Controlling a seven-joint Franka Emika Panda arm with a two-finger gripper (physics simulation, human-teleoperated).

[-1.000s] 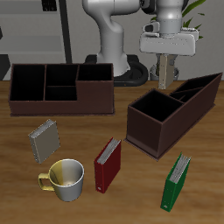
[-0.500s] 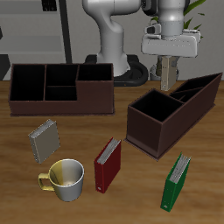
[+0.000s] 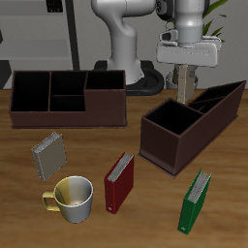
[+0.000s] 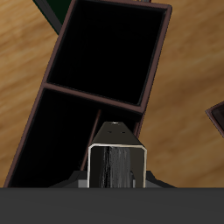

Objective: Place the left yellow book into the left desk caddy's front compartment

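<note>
My gripper (image 3: 183, 77) is shut on the left yellow book (image 3: 183, 89), which hangs upright from the fingers. It is held above the left desk caddy (image 3: 163, 147), a long narrow dark-brown box lying at an angle. The book is over the longer, sloping-walled front compartment (image 3: 221, 101), close to the divider. In the wrist view the book's pale end (image 4: 116, 164) shows between the fingers, above the front compartment (image 4: 61, 140), with the squarish section (image 4: 109, 52) beyond the divider. The book is apart from the caddy's walls.
A wider dark-brown three-section caddy (image 3: 68, 114) stands farther back. The other yellow book (image 3: 48, 153), a yellow mug (image 3: 73, 197), a red book (image 3: 118, 181) and a green book (image 3: 197, 201) stand nearer the table's front edge.
My gripper has come down a little toward the caddy with the book in it. Nothing else has moved.
</note>
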